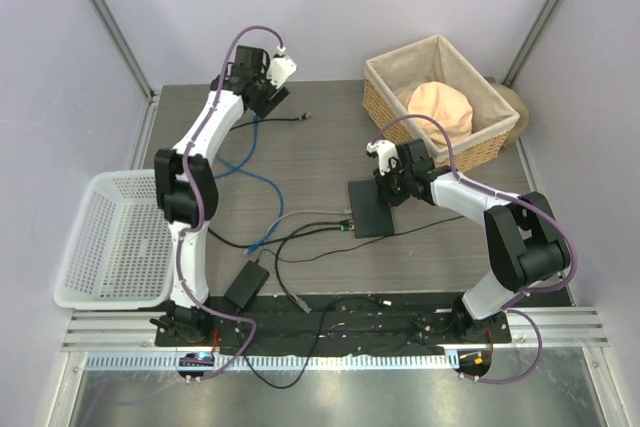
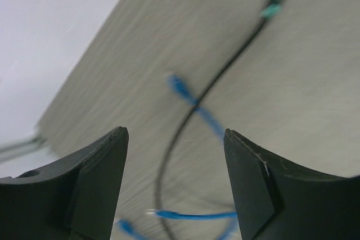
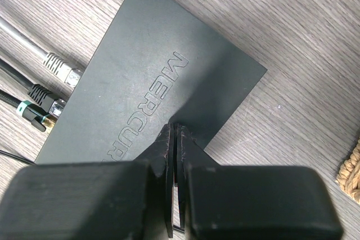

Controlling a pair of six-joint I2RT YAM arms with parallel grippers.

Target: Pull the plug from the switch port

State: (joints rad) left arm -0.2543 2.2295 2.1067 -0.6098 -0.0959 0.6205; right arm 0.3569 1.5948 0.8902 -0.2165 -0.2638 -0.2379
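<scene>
Right wrist: flat dark-grey switch (image 3: 152,66), embossed MERCUR lettering.

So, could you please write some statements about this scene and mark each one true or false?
1. The right hand is shut, with its tips on the top face of the switch. True.
2. The left hand holds the blue cable. False: it is open with nothing between its fingers, and the cable lies on the table below.
3. The wicker basket is empty. False: a peach-coloured thing lies in it.
4. A grey plug and a black plug sit at one edge of the switch. True.
5. The white plastic basket stands on the right arm's side. False: it is on the left arm's side.
</scene>
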